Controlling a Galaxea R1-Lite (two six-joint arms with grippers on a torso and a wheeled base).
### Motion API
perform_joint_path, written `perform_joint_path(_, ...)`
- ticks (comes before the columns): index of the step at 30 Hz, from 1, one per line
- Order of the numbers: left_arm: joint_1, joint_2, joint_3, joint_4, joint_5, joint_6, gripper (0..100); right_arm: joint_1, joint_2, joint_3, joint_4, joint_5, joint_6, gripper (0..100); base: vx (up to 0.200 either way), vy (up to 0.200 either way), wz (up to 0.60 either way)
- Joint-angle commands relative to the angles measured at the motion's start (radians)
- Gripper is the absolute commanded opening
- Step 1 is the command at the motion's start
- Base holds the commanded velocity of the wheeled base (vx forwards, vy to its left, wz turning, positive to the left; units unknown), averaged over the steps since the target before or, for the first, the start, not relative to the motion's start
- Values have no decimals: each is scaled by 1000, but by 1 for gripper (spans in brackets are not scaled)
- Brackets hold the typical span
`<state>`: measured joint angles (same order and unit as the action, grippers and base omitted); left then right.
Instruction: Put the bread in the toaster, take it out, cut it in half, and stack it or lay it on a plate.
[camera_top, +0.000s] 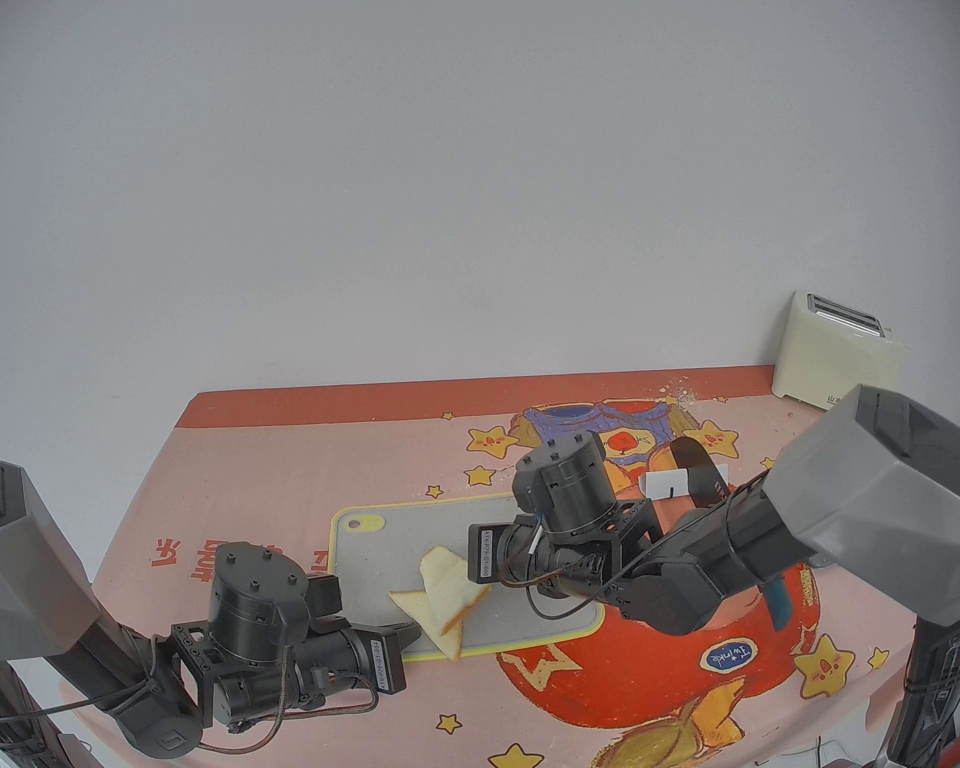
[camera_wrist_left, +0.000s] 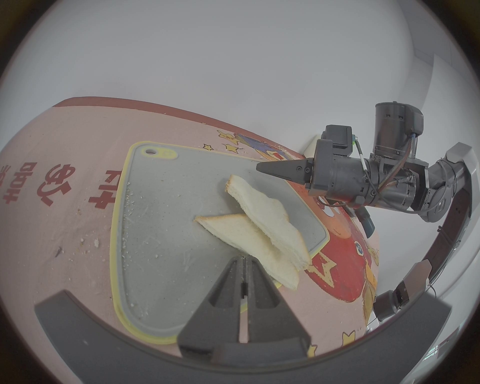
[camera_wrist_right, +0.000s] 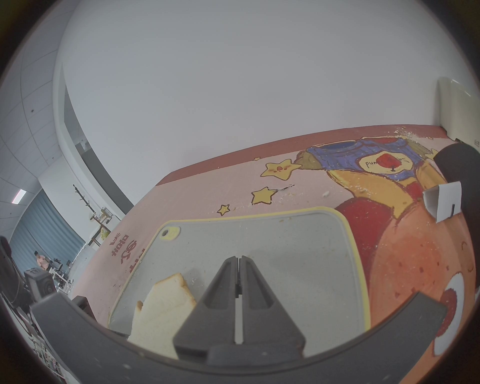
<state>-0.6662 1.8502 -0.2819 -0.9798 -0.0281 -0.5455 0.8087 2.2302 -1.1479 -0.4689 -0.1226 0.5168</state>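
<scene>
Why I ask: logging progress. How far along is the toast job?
Done: cutting; the upper bread half overlaps the lower bread half on the cutting board. In hand: nothing; left gripper and right gripper sit shut, empty, beside them. Left: getting both halves onto a plate.

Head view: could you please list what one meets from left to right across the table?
Shut left gripper → two overlapping triangular halves of white bread → black holder with a white card → cream toaster by the wall.
</scene>
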Motion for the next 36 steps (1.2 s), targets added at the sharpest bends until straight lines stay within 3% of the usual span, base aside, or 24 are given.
perform_joint_path(1,0,6,-2,4,0,-1,0,9,11,-4,1,15,0,0,0,0,0)
perform_joint_path(9,48,7,-20,3,0,1,0,35,0,-9,46,23,6,0,0,0,0)
perform_joint_path(21,45,7,-36,3,-1,1,0,55,-23,-24,47,18,14,0,0,0,0)
perform_joint_path(27,45,-8,0,1,-1,-1,0,18,-63,19,38,-12,11,0,0,0,0)
perform_joint_path(36,45,-89,56,4,-9,-1,0,-29,-135,108,46,-14,11,0,0,0,0)
